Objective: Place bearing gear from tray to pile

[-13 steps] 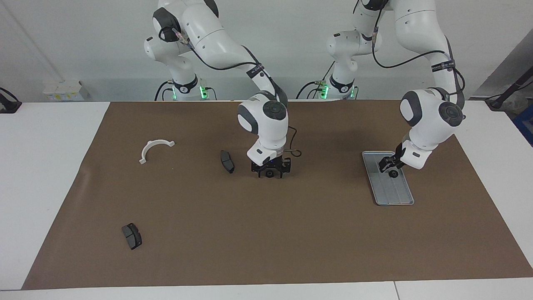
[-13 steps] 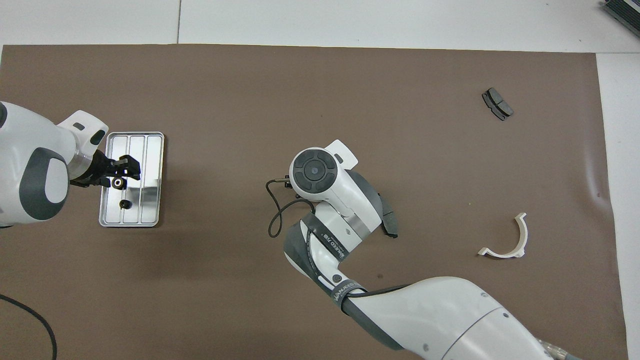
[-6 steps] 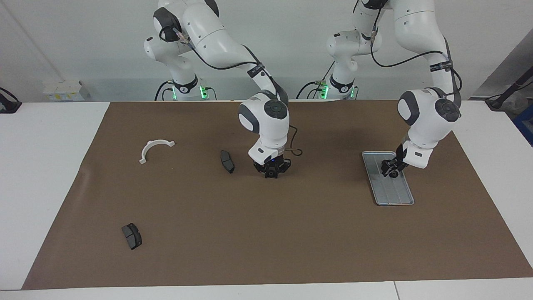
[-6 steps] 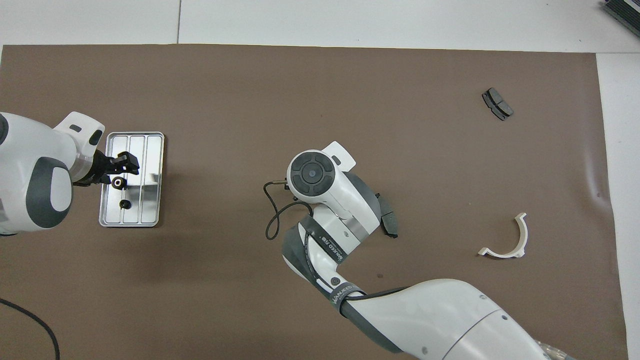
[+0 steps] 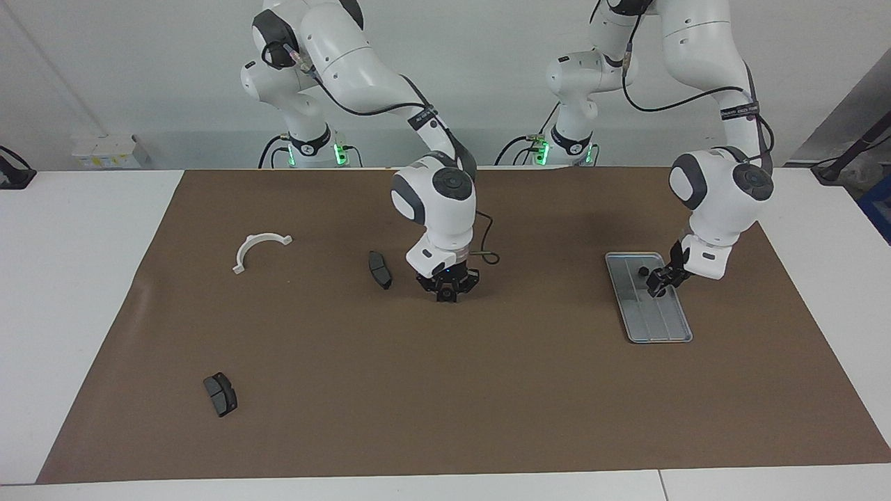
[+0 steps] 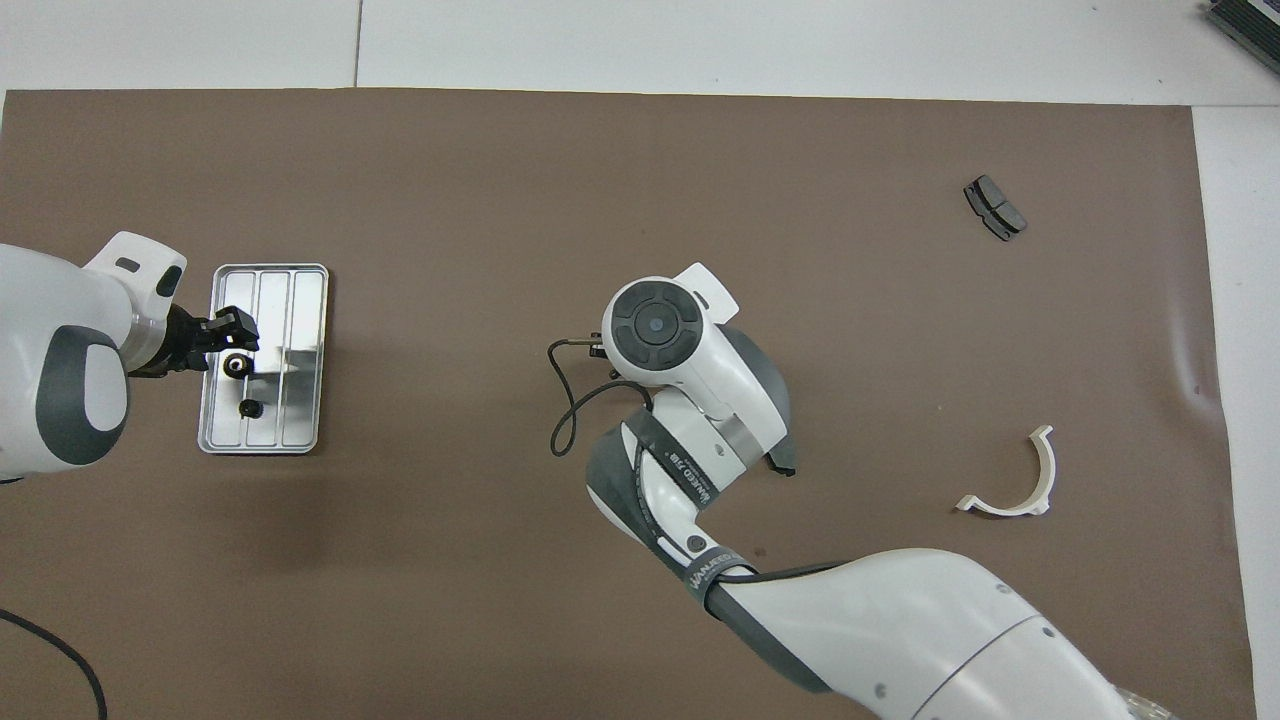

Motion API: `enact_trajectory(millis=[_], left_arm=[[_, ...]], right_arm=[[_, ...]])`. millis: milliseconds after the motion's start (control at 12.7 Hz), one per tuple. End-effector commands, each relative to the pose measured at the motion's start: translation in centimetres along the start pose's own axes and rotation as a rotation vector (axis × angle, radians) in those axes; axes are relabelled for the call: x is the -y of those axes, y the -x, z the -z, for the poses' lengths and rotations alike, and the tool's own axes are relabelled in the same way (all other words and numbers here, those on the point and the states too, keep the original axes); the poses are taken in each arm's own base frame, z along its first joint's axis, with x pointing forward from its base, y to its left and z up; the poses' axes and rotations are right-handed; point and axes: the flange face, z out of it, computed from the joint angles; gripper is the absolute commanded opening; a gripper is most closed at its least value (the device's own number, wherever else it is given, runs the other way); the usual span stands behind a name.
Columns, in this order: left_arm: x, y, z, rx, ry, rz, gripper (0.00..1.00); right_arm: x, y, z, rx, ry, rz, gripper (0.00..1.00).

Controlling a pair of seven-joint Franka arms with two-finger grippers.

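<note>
right gripper grips a small black part — left gripper over tray.

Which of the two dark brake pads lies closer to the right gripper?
The brake pad beside the right gripper near the mat's middle. The other brake pad lies much farther from the robots, at the right arm's end of the table.

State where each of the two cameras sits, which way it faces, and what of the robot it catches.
Facing view: high across the table, looking at the robots; both arms show from base to tip, left gripper over the grooved silver-grey metal tray, right gripper low over the brown mat.
Overhead view: high above the robots' end, looking steeply down; forearms and wrists enter from the left and from below.
Shared: tray, white semicircular plastic bracket, dark grey curved brake pad, half a turn apart.
</note>
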Motion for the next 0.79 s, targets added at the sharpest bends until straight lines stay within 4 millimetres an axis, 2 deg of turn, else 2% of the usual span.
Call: enact_trajectory(millis=[0, 79, 314, 550, 707], left_arm=[[0.9, 0.8, -0.5, -0.021, -0.008, 0.015, 0.66], [0.9, 1.0, -1.0, -0.026, -0.007, 0.014, 0.65], [0.7, 1.1, -1.7, -0.032, -0.005, 0.014, 0.65], [0.4, 1.1, -2.2, -0.029, -0.005, 0.008, 0.61], [0.1, 1.2, -2.3, -0.026, -0.005, 0.003, 0.56]], right_arm=[[-5.9, -3.1, 4.4, -0.048, -0.010, -0.046, 0.00], [-8.1, -3.8, 4.9, -0.050, -0.005, -0.039, 0.00], [-14.6, -4.7, 4.0, -0.021, 0.019, -0.011, 0.00], [-21.1, -7.2, 3.1, 0.006, 0.014, 0.037, 0.00], [-24.6, -7.0, 2.1, 0.050, -0.017, 0.055, 0.00]])
